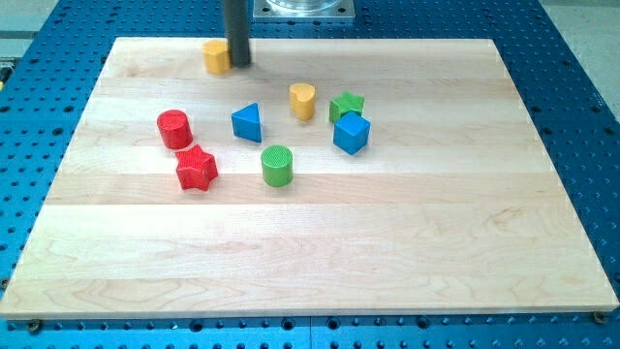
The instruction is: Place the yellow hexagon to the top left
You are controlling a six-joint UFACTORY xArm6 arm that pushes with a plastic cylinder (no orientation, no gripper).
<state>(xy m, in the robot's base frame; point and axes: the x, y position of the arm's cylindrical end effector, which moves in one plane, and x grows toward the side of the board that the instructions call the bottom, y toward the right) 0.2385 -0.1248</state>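
The yellow hexagon lies near the view's top edge of the wooden board, left of centre. My tip stands right against the hexagon's right side. The rod rises straight up out of the view's top.
A red cylinder and a red star lie at left centre. A blue triangle, a green cylinder, a yellow heart, a green star and a blue cube cluster mid-board. A blue perforated table surrounds the board.
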